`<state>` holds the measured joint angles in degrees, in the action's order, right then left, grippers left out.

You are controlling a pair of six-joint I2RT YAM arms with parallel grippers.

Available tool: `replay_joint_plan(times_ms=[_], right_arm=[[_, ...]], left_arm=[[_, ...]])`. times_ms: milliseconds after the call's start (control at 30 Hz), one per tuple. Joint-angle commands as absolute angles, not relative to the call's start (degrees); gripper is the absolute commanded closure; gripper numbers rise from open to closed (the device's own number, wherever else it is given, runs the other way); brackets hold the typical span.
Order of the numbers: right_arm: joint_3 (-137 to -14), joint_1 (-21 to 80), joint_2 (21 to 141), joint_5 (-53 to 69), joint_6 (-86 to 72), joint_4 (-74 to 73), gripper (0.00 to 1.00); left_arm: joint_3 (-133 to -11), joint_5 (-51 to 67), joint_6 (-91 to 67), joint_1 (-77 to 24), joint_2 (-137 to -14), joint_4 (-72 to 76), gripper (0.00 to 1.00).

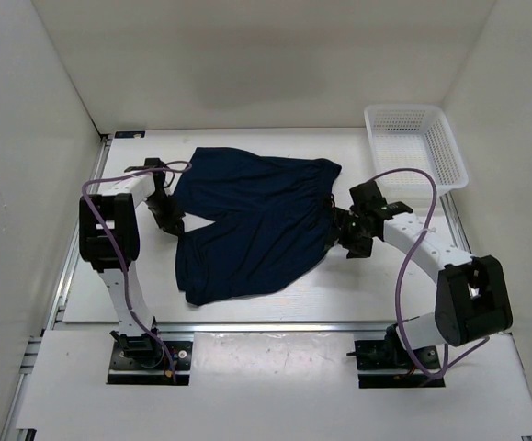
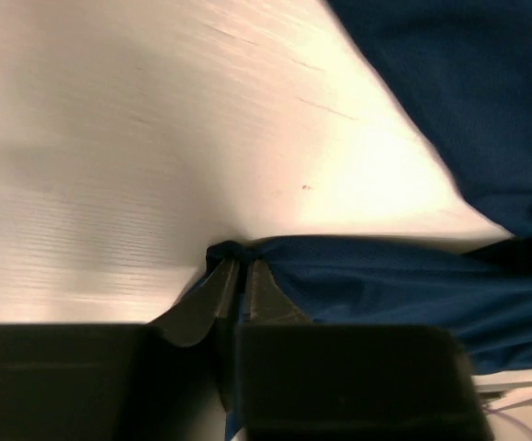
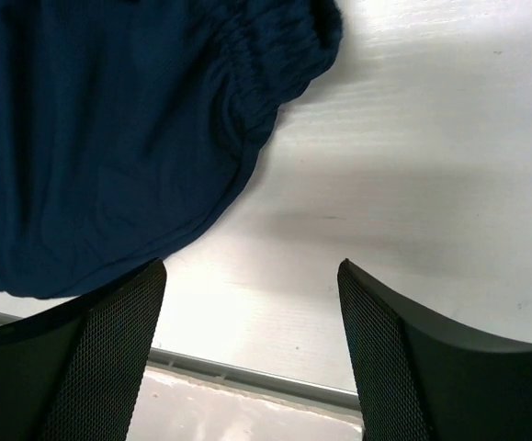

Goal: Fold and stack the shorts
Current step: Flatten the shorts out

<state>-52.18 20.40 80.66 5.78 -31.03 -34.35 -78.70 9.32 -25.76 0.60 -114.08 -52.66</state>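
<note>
Left claw [image 2: 241, 268] was pinched tight on the shorts [image 1: 247, 225] mid-bench. Right claw [image 3: 252, 276] gaped wide, holding nothing. The basket [image 1: 451, 152] sat in the far-right corner.

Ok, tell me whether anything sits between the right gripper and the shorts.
Nothing visible does. The right gripper hangs open beside the waistband end of the shorts, with only bare table between them. The white basket stands off in the far right corner, out of that path.
</note>
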Motion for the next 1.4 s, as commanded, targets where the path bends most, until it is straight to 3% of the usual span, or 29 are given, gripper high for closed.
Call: replay_joint_plan(times_ms=[0, 100, 200, 433, 533, 567, 767, 900, 933, 967, 1000, 1100, 1133, 1267, 1367], right_arm=[[-51.59, 18.46, 82.87, 7.99, -31.11, -31.65, 0.2], [-52.11, 18.46, 86.12, 11.76, -32.16, -28.48, 0.2], [-52.64, 18.46, 90.25, 14.06, -33.65, -25.41, 0.26], [-54.4, 18.46, 97.11, 13.8, -37.17, -19.26, 0.51], [-55.72, 18.46, 99.75, 12.05, -37.97, -18.63, 0.79], [-56.42, 18.46, 100.28, 11.52, -37.97, -18.63, 1.0], [-55.73, 19.07, 98.96, 6.77, -38.58, -21.26, 1.0], [-54.49, 19.07, 97.73, 6.15, -38.58, -21.88, 1.0], [-53.8, 19.07, 97.73, 6.15, -38.58, -21.88, 1.0], [-53.79, 19.07, 97.73, 6.15, -38.58, -21.88, 1.0], [-53.79, 19.59, 97.21, 6.15, -38.58, -21.88, 1.0], [-53.26, 19.6, 97.21, 6.15, -38.58, -21.88, 1.0], [-53.26, 20.12, 97.21, 6.15, -38.58, -21.88, 1.0], [-53.26, 20.65, 97.21, 6.15, -38.58, -22.41, 1.0], [-53.26, 20.65, 96.68, 5.63, -38.58, -22.41, 0.86]], left_arm=[[-80.07, 7.73, -25.22, 0.26, -113.64, -51.33, 0.9], [-80.07, 7.73, -25.22, 0.26, -112.95, -51.33, 0.9], [-80.07, 8.26, -25.22, 0.79, -110.57, -51.33, 0.9], [-80.07, 10.89, -24.08, 1.85, -105.29, -54.22, 0.9], [-81.29, 10.9, -23.55, 1.85, -102.75, -56.07, 0.9], [-81.3, 10.9, -23.55, 2.37, -102.22, -56.6, 0.9], [-87.34, 8.97, -23.03, 5.97, -103.35, -59.15, 0.9], [-94.03, 9.83, -23.03, 9.13, -114.13, -59.77, 0.9], [-95.61, 10.45, -23.03, 9.84, -116.08, -60.37, 0.87], [-99.11, 10.46, -23.03, 9.84, -117.93, -60.99, 0.73], [-100.88, 11.07, -23.03, 9.84, -119.52, -62.04, 0.66], [-102.92, 11.07, -22.41, 9.32, -119.72, -63.54, 0.57], [-102.05, 11.07, -22.41, 9.32, -116.75, -62.94, 0.47], [-93.99, 8.8, -22.41, 8.79, -107.36, -62.93, 0.46], [-85.72, 8.79, -22.41, 8.27, -97.67, -61.0, 0.47]])
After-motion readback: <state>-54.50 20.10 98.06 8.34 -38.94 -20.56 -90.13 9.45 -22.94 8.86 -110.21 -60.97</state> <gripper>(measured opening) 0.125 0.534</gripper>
